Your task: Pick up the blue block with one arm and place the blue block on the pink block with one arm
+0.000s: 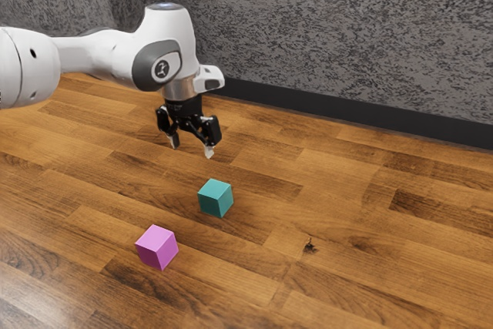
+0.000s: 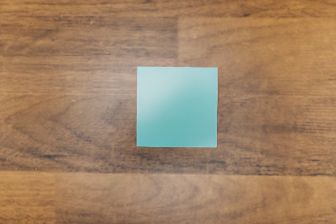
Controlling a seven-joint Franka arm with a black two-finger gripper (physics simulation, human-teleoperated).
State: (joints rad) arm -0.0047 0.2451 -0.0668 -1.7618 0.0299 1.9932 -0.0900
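On the wood-plank worktop (image 1: 370,190), lower your black two-finger hand (image 1: 192,146), spread and empty, straight over the small teal-blue cube (image 1: 215,197), square to its faces.

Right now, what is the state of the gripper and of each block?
blue block: resting flat on the table, not held, nothing on top.
pink block: resting on the table, apart from the blue block, top bare.
gripper: open, empty, hovering above the blue block.
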